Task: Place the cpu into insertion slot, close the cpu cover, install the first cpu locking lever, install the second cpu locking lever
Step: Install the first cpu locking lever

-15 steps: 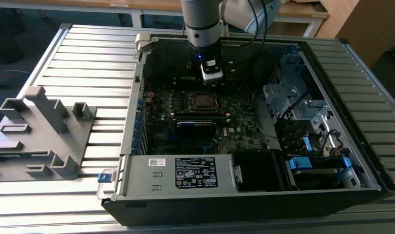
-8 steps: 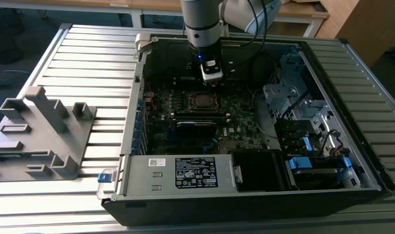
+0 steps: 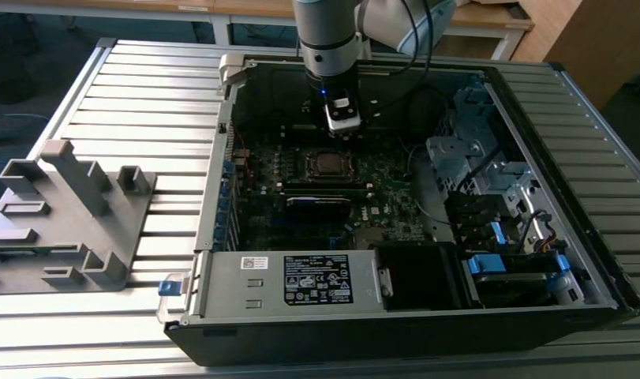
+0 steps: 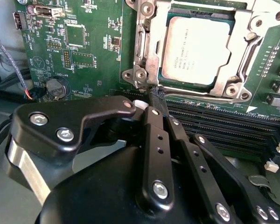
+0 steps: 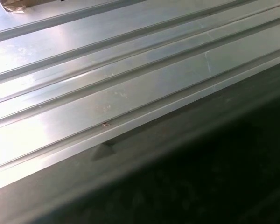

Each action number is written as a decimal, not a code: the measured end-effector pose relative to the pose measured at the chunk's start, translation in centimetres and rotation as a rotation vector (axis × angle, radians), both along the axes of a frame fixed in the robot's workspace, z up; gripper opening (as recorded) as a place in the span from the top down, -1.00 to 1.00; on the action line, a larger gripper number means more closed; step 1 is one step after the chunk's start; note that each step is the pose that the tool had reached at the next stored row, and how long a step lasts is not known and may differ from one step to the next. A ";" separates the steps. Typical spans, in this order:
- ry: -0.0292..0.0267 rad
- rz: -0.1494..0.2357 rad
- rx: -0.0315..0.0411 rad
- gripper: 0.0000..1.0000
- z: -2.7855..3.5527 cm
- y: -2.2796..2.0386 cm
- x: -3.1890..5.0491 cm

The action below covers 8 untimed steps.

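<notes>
Ribbed metal tabletop carries an open computer case; inside, the cpu sits under the cpu cover, and the gripper, fingers pressed together and empty, hovers beside it.

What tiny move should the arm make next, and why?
Probably a small nudge against the lever beside the cover. The cpu already lies under the closed cover, and the shut fingers sit at the cover's corner, close to the lever's end.

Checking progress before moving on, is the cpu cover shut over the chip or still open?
Shut. In the second wrist view the cpu cover lies flat around the cpu, whose metal top shows through its window.
</notes>
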State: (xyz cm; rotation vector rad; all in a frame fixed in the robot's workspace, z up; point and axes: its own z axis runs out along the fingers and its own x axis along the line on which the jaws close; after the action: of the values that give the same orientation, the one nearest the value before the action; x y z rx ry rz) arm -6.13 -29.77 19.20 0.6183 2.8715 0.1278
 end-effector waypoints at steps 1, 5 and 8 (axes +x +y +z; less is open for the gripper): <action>0.0000 0.000 0.0001 0.80 0.00 0.00 0.00; -0.0001 0.000 0.0005 0.80 0.00 0.00 0.00; -0.0001 0.000 0.0006 0.80 0.00 0.00 0.00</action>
State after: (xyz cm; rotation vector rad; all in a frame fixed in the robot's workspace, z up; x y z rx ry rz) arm -6.13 -29.77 19.20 0.6183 2.8715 0.1287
